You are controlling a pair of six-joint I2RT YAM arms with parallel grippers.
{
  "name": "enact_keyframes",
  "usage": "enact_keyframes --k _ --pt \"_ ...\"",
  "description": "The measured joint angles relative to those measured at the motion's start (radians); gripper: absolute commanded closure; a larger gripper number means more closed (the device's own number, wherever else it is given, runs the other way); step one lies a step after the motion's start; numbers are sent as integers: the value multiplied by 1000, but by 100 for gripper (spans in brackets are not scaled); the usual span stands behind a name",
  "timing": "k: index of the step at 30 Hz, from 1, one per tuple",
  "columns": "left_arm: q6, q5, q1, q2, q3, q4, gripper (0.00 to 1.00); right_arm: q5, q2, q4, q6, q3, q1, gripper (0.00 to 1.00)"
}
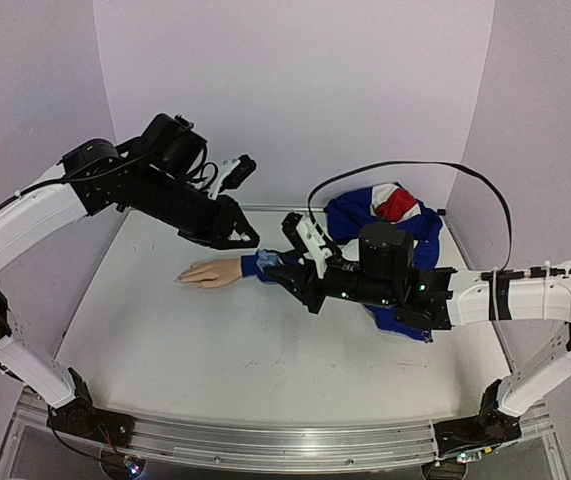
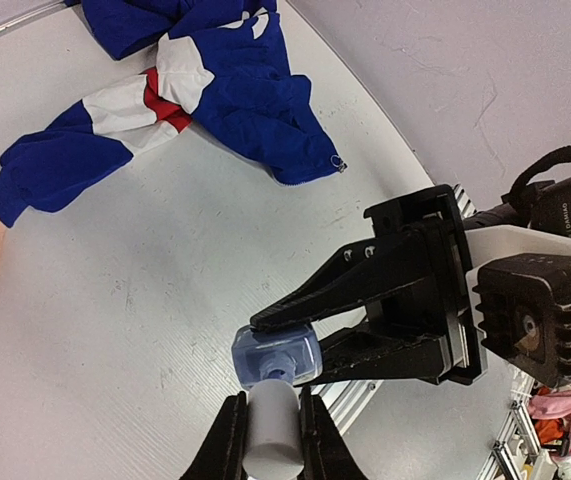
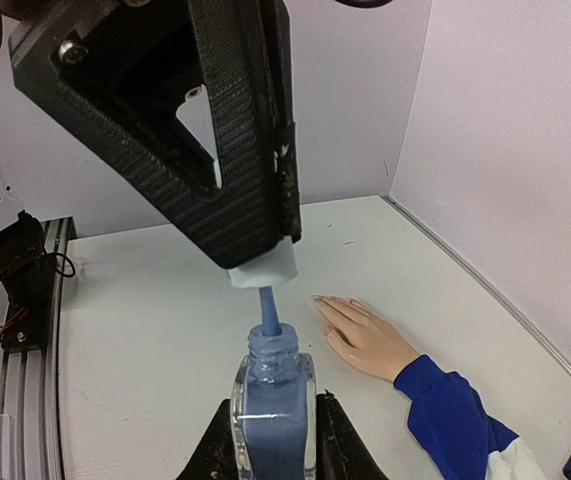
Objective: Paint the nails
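Note:
The pale mannequin hand (image 1: 210, 272) lies flat on the white table, fingers pointing left, with a blue sleeve cuff (image 1: 252, 265). Its tiny nails (image 3: 322, 302) show bare flesh colour in the right wrist view. My right gripper (image 3: 275, 410) is shut on a clear bottle of blue polish (image 3: 273, 420), held upright just right of the hand. My left gripper (image 2: 271, 402) is shut on the white cap (image 2: 273, 430). The cap (image 3: 265, 265) is lifted off the neck, and its blue brush stem (image 3: 268, 315) still dips into the bottle.
A blue, white and red jacket (image 1: 390, 215) lies crumpled at the back right, its sleeve running to the hand. White walls close the back and sides. An aluminium rail (image 1: 265, 445) runs along the near table edge.

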State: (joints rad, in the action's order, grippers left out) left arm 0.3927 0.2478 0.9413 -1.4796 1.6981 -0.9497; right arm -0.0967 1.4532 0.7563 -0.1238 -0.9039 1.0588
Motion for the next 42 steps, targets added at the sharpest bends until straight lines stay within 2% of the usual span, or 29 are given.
enact_keyframes --k 34,39,42 --pt "8 -19 -37 46 -6 19 100 12 -6 50 10 45 -8 100" --pt "50 -22 -87 109 -84 88 100 15 -68 76 48 129 -67 100" --pt "85 -23 -143 172 -192 164 100 6 -140 90 87 178 -150 100"
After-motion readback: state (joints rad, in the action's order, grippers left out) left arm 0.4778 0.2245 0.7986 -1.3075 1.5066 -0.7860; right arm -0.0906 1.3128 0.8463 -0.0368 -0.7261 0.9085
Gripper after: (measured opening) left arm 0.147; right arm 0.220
